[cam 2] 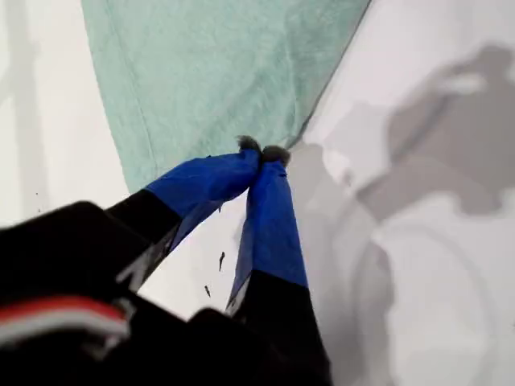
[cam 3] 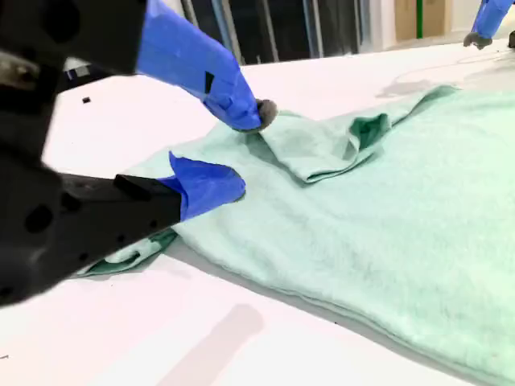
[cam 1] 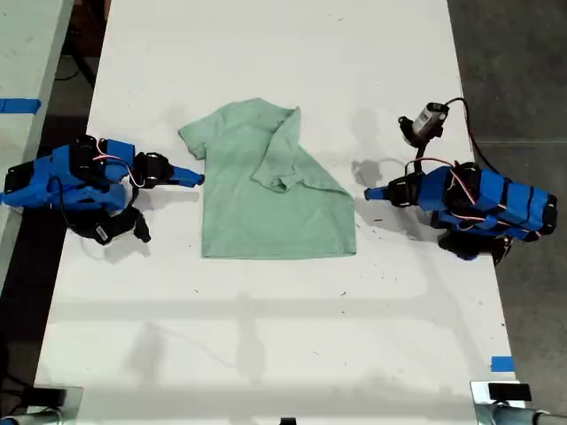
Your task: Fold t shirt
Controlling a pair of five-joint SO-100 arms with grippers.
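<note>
The t shirt [cam 1: 266, 212] lies flat in the middle of the white bench [cam 1: 266, 336], with its neck toward the top of the exterior view. The side of it at the exterior view's right is already turned over onto the chest as a loose flap [cam 1: 285, 155]. The other sleeve [cam 1: 193, 137] is not yet folded, so I judge the task to be about half done.

My first gripper [cam 1: 372, 193] sits low on the bench at the exterior view's right, just beside the shirt's edge. In its own wrist view the jaws [cam 2: 261, 153] are pressed together tip to tip. No cloth seems to be between them, so this arm is probably only waiting out of the way.

My second gripper [cam 1: 197, 179] is at the exterior view's left, right at the unfolded side. Its jaws [cam 3: 241, 149] are parted to a middle width, both tips hovering above the shirt's border. I think it is placed so in order to pinch this edge and carry it across.
</note>
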